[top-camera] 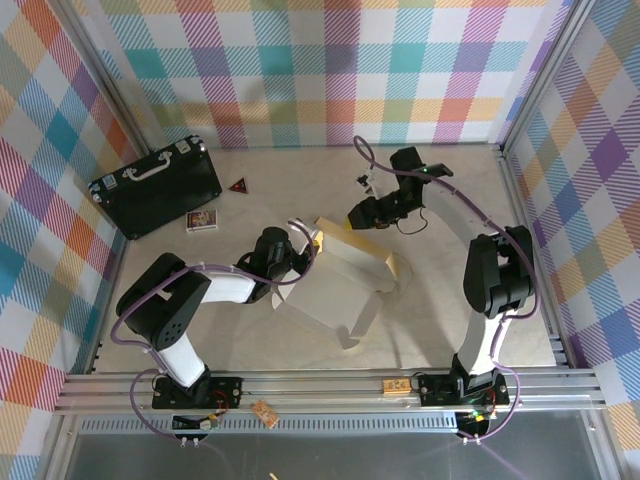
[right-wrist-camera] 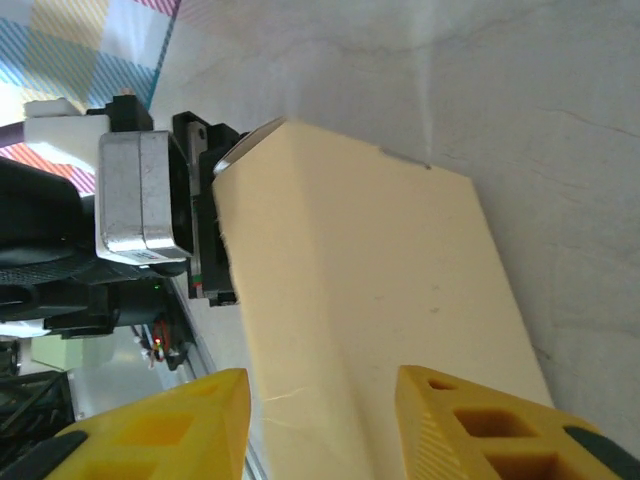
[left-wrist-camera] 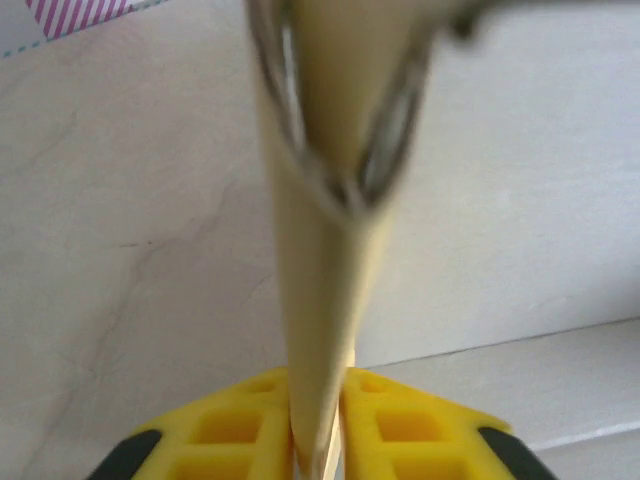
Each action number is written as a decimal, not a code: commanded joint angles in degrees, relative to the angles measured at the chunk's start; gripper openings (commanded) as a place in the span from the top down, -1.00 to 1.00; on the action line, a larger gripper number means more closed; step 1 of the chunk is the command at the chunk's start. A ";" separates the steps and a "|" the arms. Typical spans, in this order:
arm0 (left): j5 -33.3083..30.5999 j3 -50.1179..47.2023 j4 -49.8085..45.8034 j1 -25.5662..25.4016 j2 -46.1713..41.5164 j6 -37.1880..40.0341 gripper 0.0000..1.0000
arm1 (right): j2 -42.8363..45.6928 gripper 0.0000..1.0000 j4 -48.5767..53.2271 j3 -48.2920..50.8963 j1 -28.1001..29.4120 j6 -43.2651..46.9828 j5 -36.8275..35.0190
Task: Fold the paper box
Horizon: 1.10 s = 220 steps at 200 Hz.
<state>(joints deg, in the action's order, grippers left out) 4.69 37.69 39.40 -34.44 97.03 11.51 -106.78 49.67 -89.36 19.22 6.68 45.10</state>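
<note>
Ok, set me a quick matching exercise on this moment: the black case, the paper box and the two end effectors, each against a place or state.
Things:
1. black case
2. paper box
3. left end effector
4. right end effector

Places or states:
A. fingers apart, facing a tan panel
B. far left of the table
C. middle of the table
D. pinched on a thin cardboard edge

Pairs: 1-B, 2-C, 3-D, 4-A

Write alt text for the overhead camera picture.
Two robot arms reach a partly folded paper box at the middle of the table: the left gripper at its left edge, the right gripper at its far end. A black case lies far left.
</note>
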 commanded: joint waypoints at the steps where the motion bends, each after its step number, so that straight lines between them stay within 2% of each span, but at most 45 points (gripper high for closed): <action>1: 1.56 -0.83 4.94 -0.28 0.68 0.98 0.56 | -2.32 0.21 4.11 -0.75 0.79 2.29 2.63; 36: 1.81 -1.23 7.77 -0.28 1.48 1.41 0.52 | -3.99 0.34 5.15 -1.23 0.84 2.27 -0.97; 61: 1.10 -0.95 8.20 -0.26 2.04 1.41 0.53 | -4.90 0.40 5.66 -1.73 1.15 2.32 -1.07; 113: 2.58 0.14 11.80 -0.37 4.59 2.05 0.58 | -7.50 0.41 6.85 -3.22 1.34 2.64 -0.63; 128: 3.74 0.10 13.74 -0.37 5.31 1.63 0.63 | -8.13 0.40 6.93 -3.53 1.34 2.56 -0.54; 160: 4.09 0.51 11.89 -0.69 5.07 1.31 0.92 | -8.35 0.40 6.84 -3.71 1.51 2.46 0.24; 176: 3.29 0.31 11.40 -0.84 4.80 1.30 1.00 | -8.03 0.34 6.58 -3.89 1.62 2.21 0.15; 193: 0.21 -0.35 10.41 -1.24 3.83 1.30 1.00 | -6.64 0.16 5.67 -4.50 1.61 1.28 -1.05; 220: -7.03 -3.39 8.64 -1.30 0.03 -0.69 1.00 | 3.01 -0.16 1.31 -4.01 0.29 -2.19 -6.64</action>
<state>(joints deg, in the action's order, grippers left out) 3.57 36.73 49.19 -35.07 101.16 12.60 -112.49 54.65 -92.44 20.12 7.25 42.89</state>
